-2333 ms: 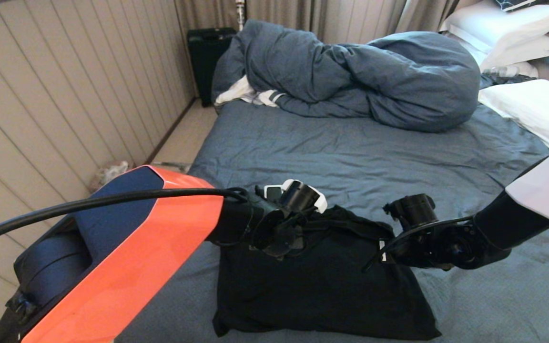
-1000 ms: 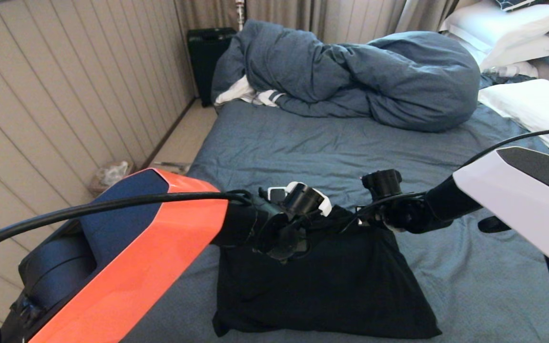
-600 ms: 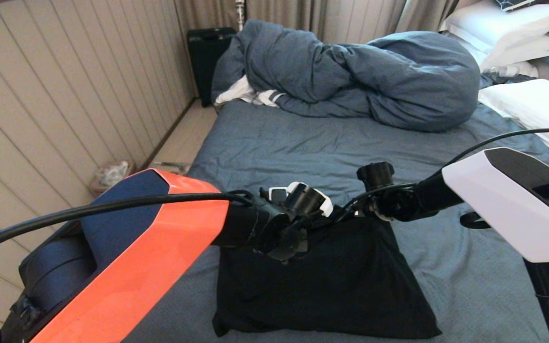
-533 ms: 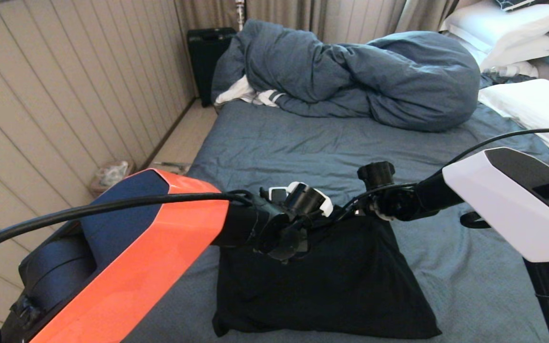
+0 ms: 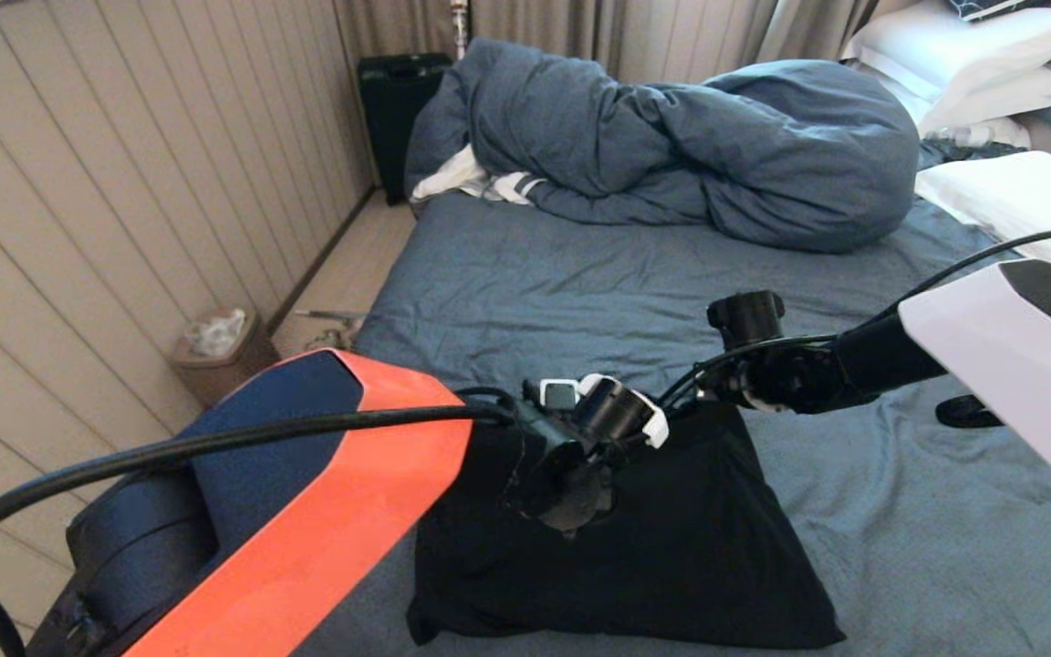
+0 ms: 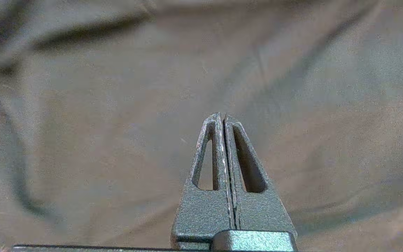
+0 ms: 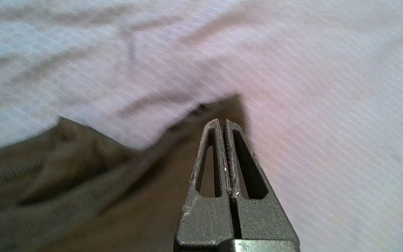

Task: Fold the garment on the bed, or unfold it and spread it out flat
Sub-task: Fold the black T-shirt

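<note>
Our left pincer [image 6: 224,117] and right pincer [image 7: 224,122] are both shut, the right one holding a far corner of the folded black garment [image 5: 671,547] on the bed [image 5: 598,283].

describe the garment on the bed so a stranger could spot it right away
Start at the big bed with the blue-grey sheet, bunched duvet at its far end. On the near part of the sheet lies the garment, a folded, roughly square piece of cloth. It is the only black fabric among blue-grey bedding and white pillows.

Orange-navy left arm [image 5: 306,474], white right arm [image 5: 1018,365]
</note>
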